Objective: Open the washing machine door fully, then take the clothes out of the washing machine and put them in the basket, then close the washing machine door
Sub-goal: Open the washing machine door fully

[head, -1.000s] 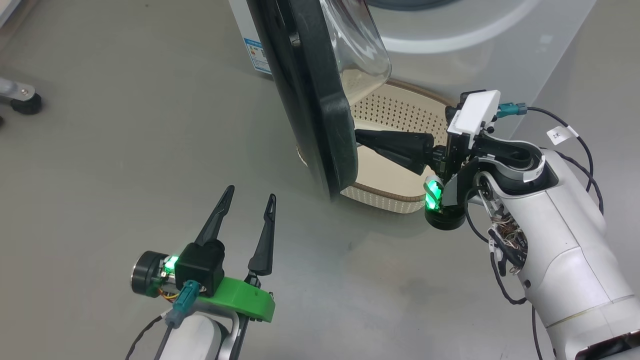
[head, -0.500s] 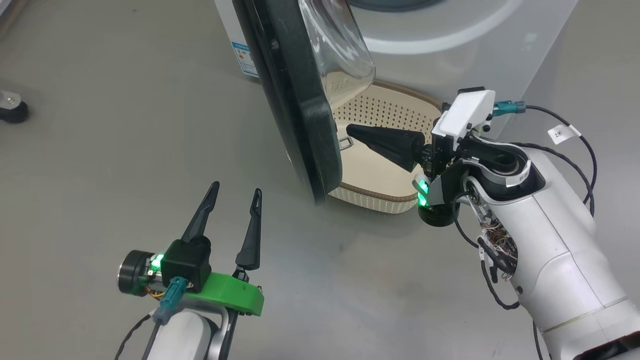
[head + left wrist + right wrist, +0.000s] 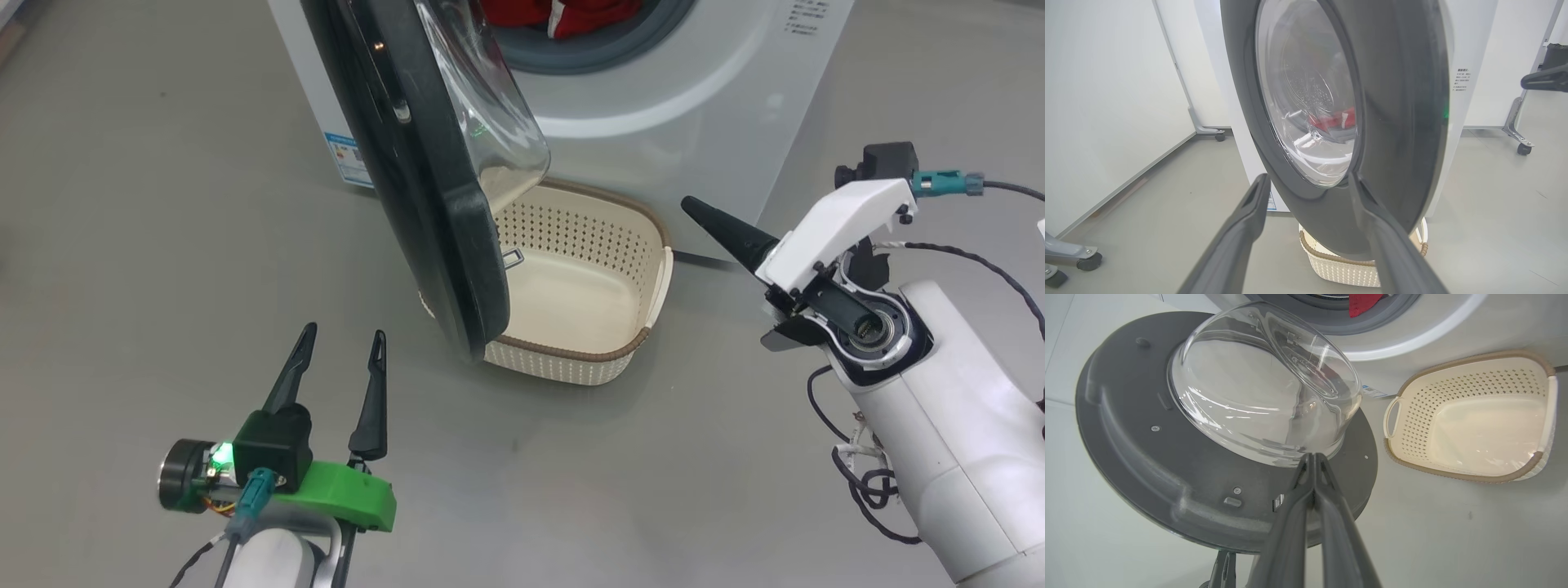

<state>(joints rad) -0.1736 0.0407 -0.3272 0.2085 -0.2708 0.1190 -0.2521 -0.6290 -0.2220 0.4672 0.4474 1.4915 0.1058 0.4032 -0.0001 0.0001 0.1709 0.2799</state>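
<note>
The washing machine door [image 3: 408, 163] is seen swung out from the washing machine [image 3: 694, 98], almost edge-on in the head view. Its glossy black outer face is turned to the robot's left, and the bulging clear glass bowl is turned to the right, toward the round grey-gasketed opening. The door's lower rim hangs above the left end of the basket [image 3: 571, 237]. The basket, of cream perforated plastic with a brown woven-look rim, is set on the grey floor [image 3: 163, 245] just in front of the white machine. Its long axis lies roughly along the machine's front, and nothing is seen inside it. The clothes [image 3: 563, 12], red fabric with a white stripe, are bunched in the drum at the lower lip of the opening.

The left gripper [image 3: 344, 331] is held released and empty, its two long dark fingers pointed at the door's lower rim but kept apart from it. The right gripper [image 3: 692, 204] is clenched on nothing, fingers pressed together. It is placed to the right of the basket and aimed toward the door's inner face, apart from it.
</note>
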